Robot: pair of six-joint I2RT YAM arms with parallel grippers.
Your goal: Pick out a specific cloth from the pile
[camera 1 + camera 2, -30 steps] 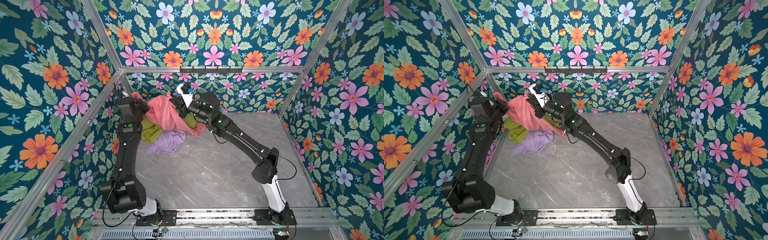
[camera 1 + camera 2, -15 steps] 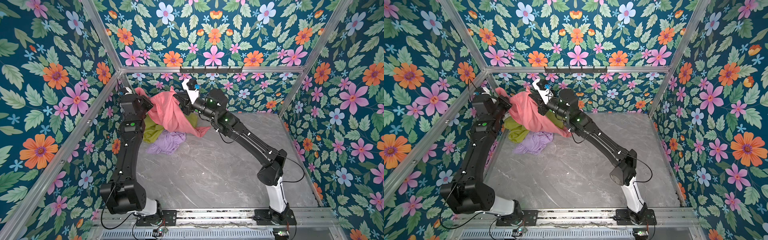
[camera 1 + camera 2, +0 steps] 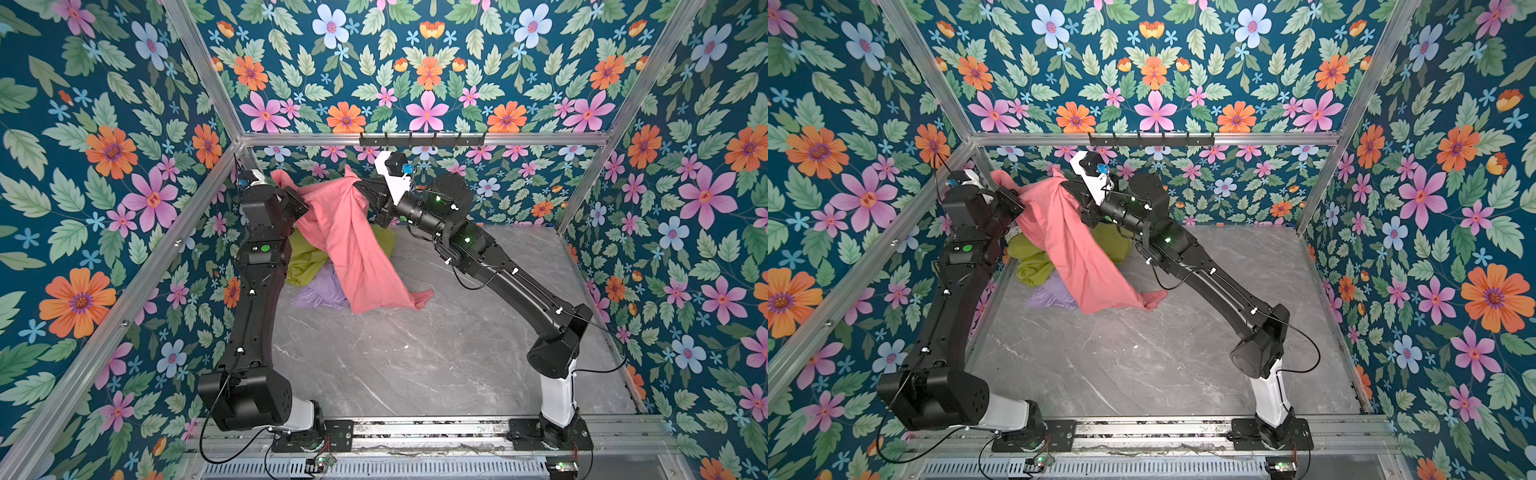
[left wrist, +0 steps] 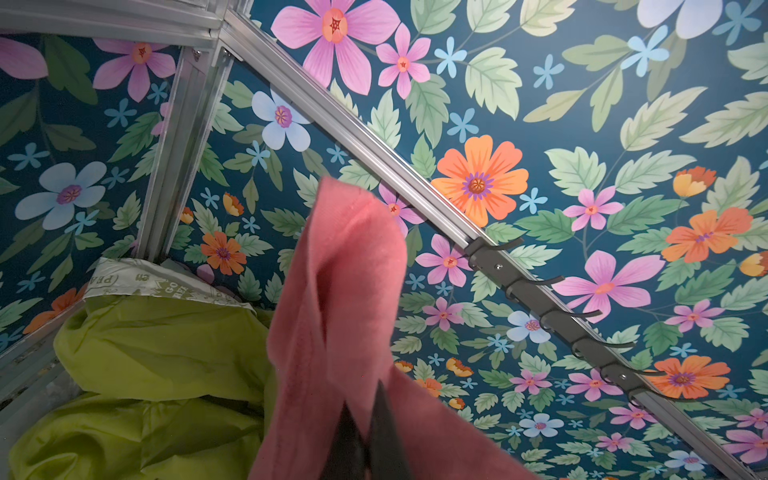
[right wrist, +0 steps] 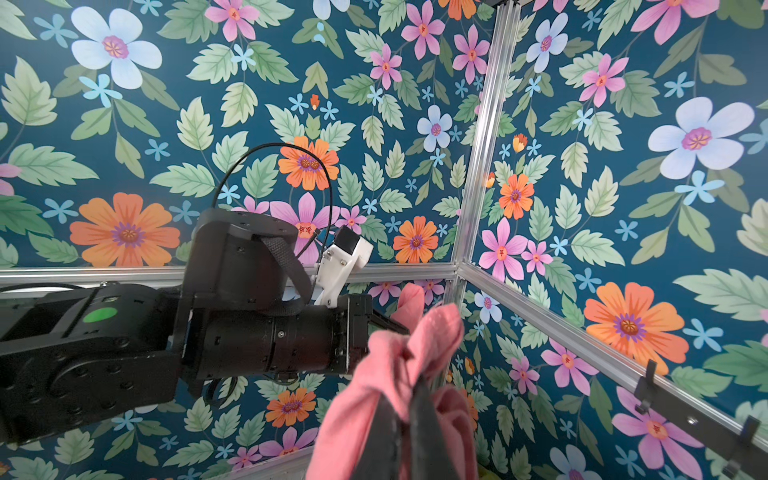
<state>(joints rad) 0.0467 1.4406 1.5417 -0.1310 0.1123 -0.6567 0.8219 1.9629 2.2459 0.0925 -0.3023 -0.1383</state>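
Now held: cloth [image 3: 349, 249], salmon-pink, pinched along its upper edge by both arms, high in the back-left corner above the pile [image 3: 316, 274].
Left side: left gripper [image 3: 296, 198] has its jaws clenched on one upper corner. In the left wrist view the fabric [image 4: 345, 291] folds up out of the closed jaws.
Right side: right gripper [image 3: 360, 189] has its jaws clenched on the other end. The right wrist view shows pink bunched [image 5: 399, 374] around them.
Key relation: the cloth hangs below and between the two sets of jaws, its held edge strung short from one to the other.
Long axis: from that edge downward, slanting toward the front and right, ending in a tail that seems to rest on the counter [image 3: 415, 353].
Against the pile: the hanging part crosses in front of the olive cloth [image 3: 307, 262] and lavender cloth [image 3: 320, 291]. I cannot tell whether it touches them.
Nearer arm: both hold it. The right arm reaches in from the open side, so it looks better placed to lead a carry.
Surface: grey marbled counter, smooth, bare in front and to the right of the pile.
Room: tight up top, with the hook rail [image 3: 422, 139] close behind the right gripper and the left wall [image 3: 124, 199] beside the left gripper.
Likely next: open the left gripper, with the cloth kept raised in the right one.
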